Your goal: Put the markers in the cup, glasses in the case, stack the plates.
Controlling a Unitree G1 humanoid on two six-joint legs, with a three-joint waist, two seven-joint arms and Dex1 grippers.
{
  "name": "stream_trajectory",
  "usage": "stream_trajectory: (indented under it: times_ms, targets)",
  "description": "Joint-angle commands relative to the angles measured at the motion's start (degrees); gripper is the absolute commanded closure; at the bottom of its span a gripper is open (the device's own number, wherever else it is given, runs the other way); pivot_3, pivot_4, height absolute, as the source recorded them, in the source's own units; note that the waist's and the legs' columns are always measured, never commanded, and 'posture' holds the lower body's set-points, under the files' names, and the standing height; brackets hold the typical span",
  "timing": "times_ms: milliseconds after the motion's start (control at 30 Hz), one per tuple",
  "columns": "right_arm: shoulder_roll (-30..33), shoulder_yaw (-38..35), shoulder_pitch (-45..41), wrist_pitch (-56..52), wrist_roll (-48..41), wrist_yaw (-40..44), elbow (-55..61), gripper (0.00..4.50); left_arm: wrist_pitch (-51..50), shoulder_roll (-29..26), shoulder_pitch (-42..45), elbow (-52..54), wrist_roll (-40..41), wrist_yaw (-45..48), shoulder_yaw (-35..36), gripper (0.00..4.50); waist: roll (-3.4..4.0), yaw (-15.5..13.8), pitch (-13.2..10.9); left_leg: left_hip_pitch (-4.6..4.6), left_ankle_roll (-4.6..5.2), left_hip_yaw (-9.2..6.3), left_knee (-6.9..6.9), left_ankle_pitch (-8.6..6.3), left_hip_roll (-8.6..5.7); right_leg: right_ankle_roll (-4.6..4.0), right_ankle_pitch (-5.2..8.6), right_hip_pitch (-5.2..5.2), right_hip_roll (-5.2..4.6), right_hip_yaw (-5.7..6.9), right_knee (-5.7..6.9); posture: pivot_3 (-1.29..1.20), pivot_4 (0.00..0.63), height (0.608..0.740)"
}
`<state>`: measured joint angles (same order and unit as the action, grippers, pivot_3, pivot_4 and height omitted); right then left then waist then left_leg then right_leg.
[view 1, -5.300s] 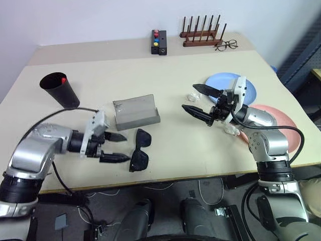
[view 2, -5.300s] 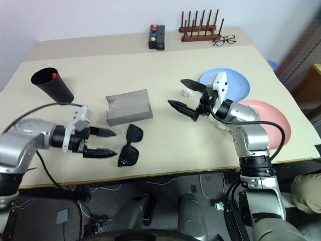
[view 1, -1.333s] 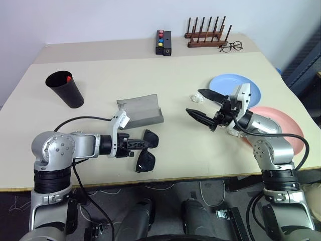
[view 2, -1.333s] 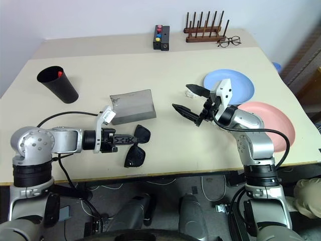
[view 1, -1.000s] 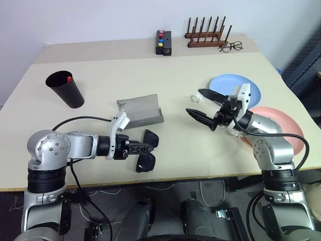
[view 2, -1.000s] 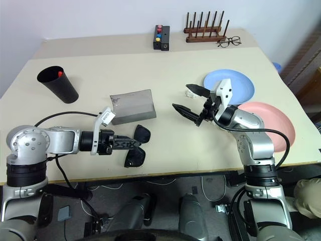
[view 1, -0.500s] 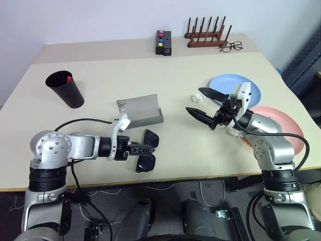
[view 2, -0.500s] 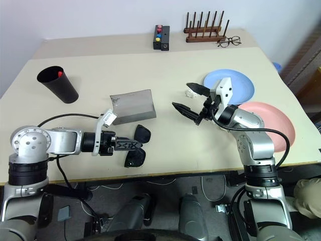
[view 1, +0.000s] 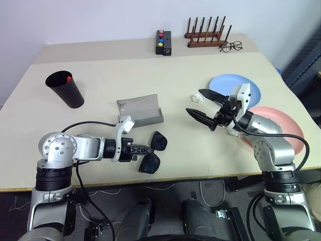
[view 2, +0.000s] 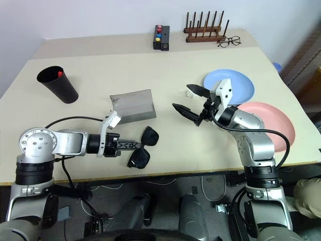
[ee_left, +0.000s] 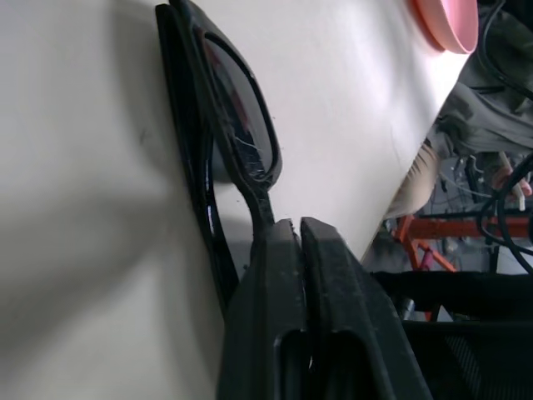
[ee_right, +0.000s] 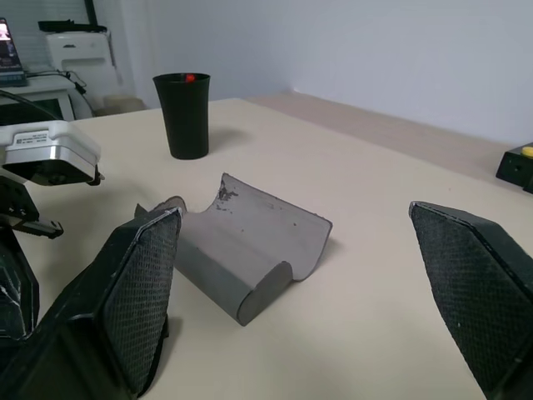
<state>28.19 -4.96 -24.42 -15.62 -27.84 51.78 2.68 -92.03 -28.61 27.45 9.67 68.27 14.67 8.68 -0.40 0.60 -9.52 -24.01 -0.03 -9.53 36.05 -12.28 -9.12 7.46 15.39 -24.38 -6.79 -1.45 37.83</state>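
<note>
The desk [view 1: 150, 80] fills the scene, and the two plates sit apart on its right side: blue plate [view 1: 251, 86] farther back, pink plate [view 1: 286, 128] nearer the edge, unstacked. The grey case [view 1: 140, 111] lies open mid-desk, just behind the glasses. The black cup [view 1: 65, 90] stands back left with a red marker cap [view 1: 67, 79] showing inside. And there's the change: the left claw [view 1: 143, 149], spread earlier, is already shut and now pinches the glasses [view 1: 153, 153] by the frame near one lens. The glasses have swung a little to the right on the desk since half a second back, still near the front edge. The right claw [view 1: 204, 106] stays spread wide, hovering above the desk left of the plates, unmoved.
</note>
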Motion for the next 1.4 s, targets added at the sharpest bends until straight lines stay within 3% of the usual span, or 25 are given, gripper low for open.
stream_trajectory:
  times_ms: [33, 333, 467, 600, 1033, 1400]
  targets:
    - [0.8, -1.5, 0.0, 1.0, -0.8, 0.3, 2.2, 0.0, -0.5, 0.1, 0.5, 0.7, 1.2, 0.1, 0.7, 4.48, 0.0, 0.0, 0.0, 0.0, 0.0, 0.0, 0.0, 0.0, 0.0, 0.0, 0.0, 0.0, 0.0, 0.0, 0.0, 0.0, 0.15, 0.74]
    - [0.5, -1.4, 0.0, 1.7, -0.6, 0.6, 1.5, 0.0, -0.3, -0.2, 1.3, 0.4, 0.8, 1.9, 2.9, 4.48, 0.0, 0.0, 0.0, 0.0, 0.0, 0.0, 0.0, 0.0, 0.0, 0.0, 0.0, 0.0, 0.0, 0.0, 0.0, 0.0, 0.15, 0.74]
    - [0.4, -1.3, 0.0, 2.1, -0.5, 0.6, 1.2, 0.0, -0.5, -1.5, 0.7, 1.5, 1.2, 2.9, 3.5, 3.21, 0.0, 0.0, 0.0, 0.0, 0.0, 0.0, 0.0, 0.0, 0.0, 0.0, 0.0, 0.0, 0.0, 0.0, -0.01, 0.0, 0.15, 0.74]
    - [0.3, -1.3, 0.1, 2.4, -0.5, 0.6, 1.0, 0.0, 0.4, -1.7, -0.2, 2.7, 0.0, 3.5, 3.2, 1.23, 0.0, 0.0, 0.0, 0.0, 0.01, 0.0, 0.0, 0.0, 0.0, 0.0, 0.0, 0.0, 0.0, 0.0, -0.01, 0.0, 0.15, 0.74]
    - [0.8, -1.3, 1.1, 2.6, -0.4, 1.0, 1.0, 0.0, -0.5, 1.5, -1.4, -1.6, 5.4, 2.2, 6.2, 1.23, 0.0, 0.0, 0.0, 0.0, 0.03, 0.0, -0.02, -0.02, 0.0, 0.0, 0.0, 0.0, 0.0, 0.0, -0.04, 0.0, 0.15, 0.74]
    - [2.7, -1.2, 4.5, 3.5, 0.5, 2.8, 0.5, 0.0, -0.5, 0.4, -0.3, -2.2, 5.2, 1.9, 2.8, 1.23, 0.0, 0.0, 0.0, 0.0, 0.04, 0.0, -0.01, -0.03, 0.0, 0.0, 0.0, 0.01, 0.0, 0.0, -0.04, 0.0, 0.15, 0.74]
